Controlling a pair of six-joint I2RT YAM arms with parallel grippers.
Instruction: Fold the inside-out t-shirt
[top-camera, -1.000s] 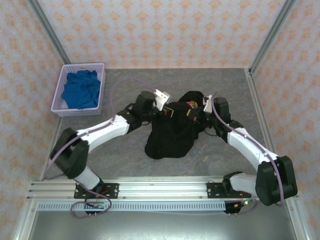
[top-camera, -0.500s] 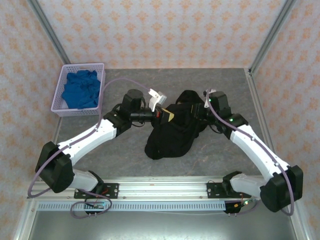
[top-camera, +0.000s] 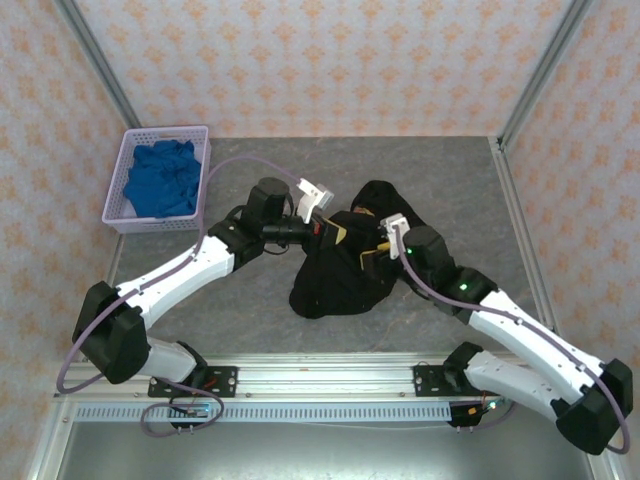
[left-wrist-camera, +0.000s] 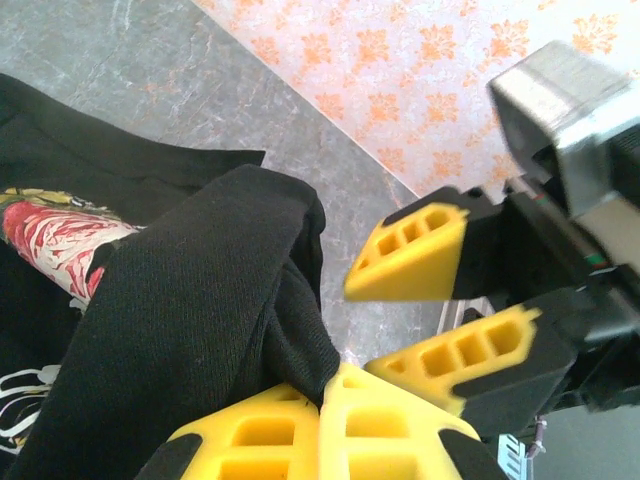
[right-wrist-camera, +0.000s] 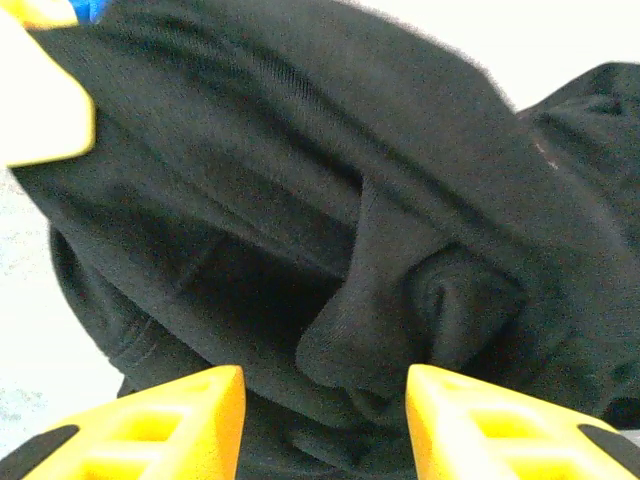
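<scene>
The inside-out t-shirt (top-camera: 340, 275) is a black bunched heap in the middle of the table. My left gripper (top-camera: 335, 232) holds its upper left part well off the table. In the left wrist view this gripper (left-wrist-camera: 325, 400) is shut on a thick black fold, with the red-and-white print (left-wrist-camera: 50, 230) at the left. My right gripper (top-camera: 378, 250) sits at the heap's right side. Its yellow fingers (left-wrist-camera: 415, 255) stand apart just beyond the held fold. In the right wrist view the right gripper (right-wrist-camera: 325, 400) is open, and a hanging lobe of shirt (right-wrist-camera: 380, 300) lies between and beyond the tips, untouched.
A lavender basket (top-camera: 125, 215) holding a bright blue cloth (top-camera: 160, 180) stands at the back left. Patterned walls close the back and sides. The aluminium rail (top-camera: 320, 375) with both arm bases runs along the near edge.
The right gripper has opened and let go of the shirt, and it has moved nearer along the heap. The left gripper pulled its fold higher, then held still.
</scene>
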